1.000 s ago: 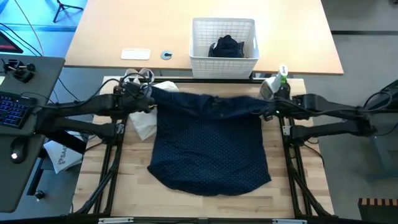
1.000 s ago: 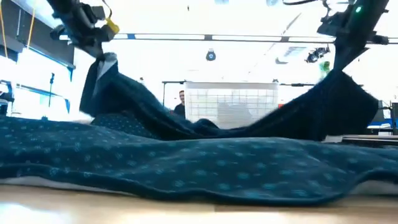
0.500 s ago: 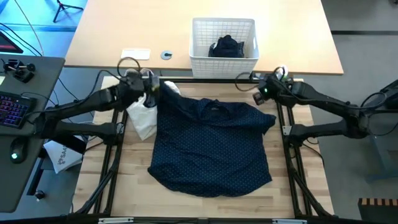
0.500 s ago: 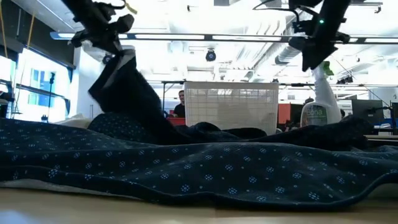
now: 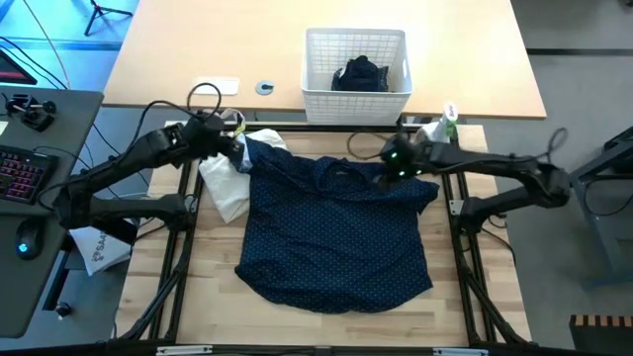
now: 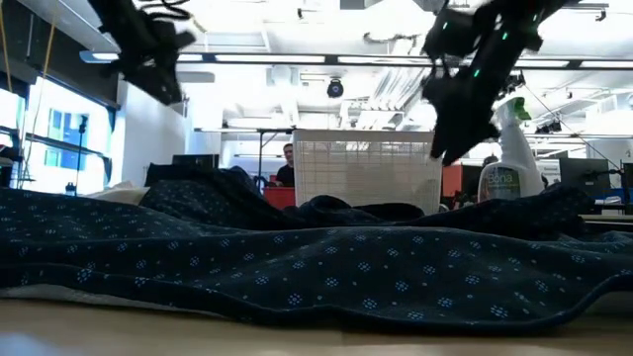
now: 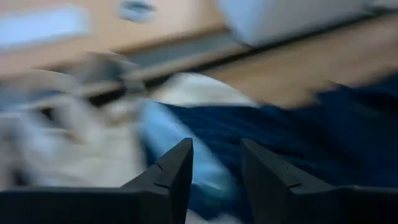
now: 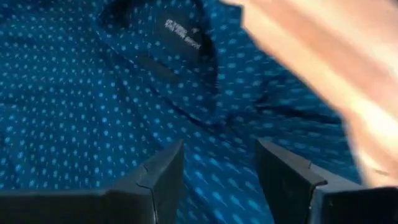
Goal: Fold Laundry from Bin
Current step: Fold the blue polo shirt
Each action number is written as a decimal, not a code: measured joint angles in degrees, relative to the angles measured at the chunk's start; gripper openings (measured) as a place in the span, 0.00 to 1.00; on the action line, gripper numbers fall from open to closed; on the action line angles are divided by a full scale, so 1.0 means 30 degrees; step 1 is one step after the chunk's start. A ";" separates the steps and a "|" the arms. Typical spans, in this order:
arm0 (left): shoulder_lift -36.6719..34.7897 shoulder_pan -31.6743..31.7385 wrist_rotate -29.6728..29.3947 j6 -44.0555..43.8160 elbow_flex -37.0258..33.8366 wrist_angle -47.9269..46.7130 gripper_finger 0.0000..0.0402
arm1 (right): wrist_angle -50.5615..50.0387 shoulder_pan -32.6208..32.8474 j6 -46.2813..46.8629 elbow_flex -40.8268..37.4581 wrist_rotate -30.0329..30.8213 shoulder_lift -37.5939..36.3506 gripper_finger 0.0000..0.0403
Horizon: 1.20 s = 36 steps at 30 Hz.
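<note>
While the left wrist view is smeared, the left claw (image 5: 237,150) shows spread and empty above the far-left corner of the navy dotted shirt (image 5: 336,232), which lies flat across the tabletop (image 5: 213,287) and partly covers a cream cloth bag (image 5: 226,188). Farther right, the right claw (image 5: 391,163) hangs spread, empty, over the collar. Beyond, the bin (image 5: 356,64) holds a dark garment (image 5: 361,75).

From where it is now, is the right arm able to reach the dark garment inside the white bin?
Probably yes. The right pincer hovers open over the dotted shirt near its collar, holding nothing. The bin stands just beyond, open-topped, with nothing over the dark garment.
</note>
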 joint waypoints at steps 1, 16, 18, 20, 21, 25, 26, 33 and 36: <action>0.0011 -0.0207 0.1170 -0.0011 -0.0002 0.0322 0.31 | 0.0851 0.0158 0.0505 -0.0374 -0.0010 0.0532 0.47; 0.4374 -0.7095 0.2294 -0.2787 0.0006 0.4640 0.25 | 0.5291 0.0147 0.3075 0.0004 0.0727 0.7743 0.08; 0.5253 -0.7551 0.2601 -0.2415 0.0006 0.5612 0.25 | 0.4982 -0.0073 0.2623 0.0608 -0.0072 0.7820 0.02; 0.6062 -0.7955 0.2839 -0.2235 0.0006 0.6639 0.25 | 0.4604 -0.0432 0.2996 0.1391 -0.0371 0.7662 0.03; 0.6364 -0.8070 0.3016 -0.2230 0.0006 0.7123 0.25 | 0.4591 -0.0706 0.3123 0.1808 -0.0584 0.7488 0.03; 0.7271 -0.8338 0.3077 -0.2226 -0.0002 0.8524 0.25 | 0.4721 -0.2363 0.3383 0.3671 -0.0839 0.6671 0.01; 0.7394 -0.8355 0.3075 -0.2226 0.0006 0.8778 0.25 | 0.4687 -0.2808 0.3769 0.4050 -0.0494 0.6566 0.01; 0.7570 -0.8348 0.3055 -0.2226 0.0006 1.0200 0.25 | 0.4944 -0.5663 0.7522 0.4806 0.0783 0.6550 0.01; 0.7570 -0.8341 0.3050 -0.2226 -0.0002 1.0280 0.25 | 0.4699 -0.6111 0.7546 0.4481 0.0042 0.6589 0.04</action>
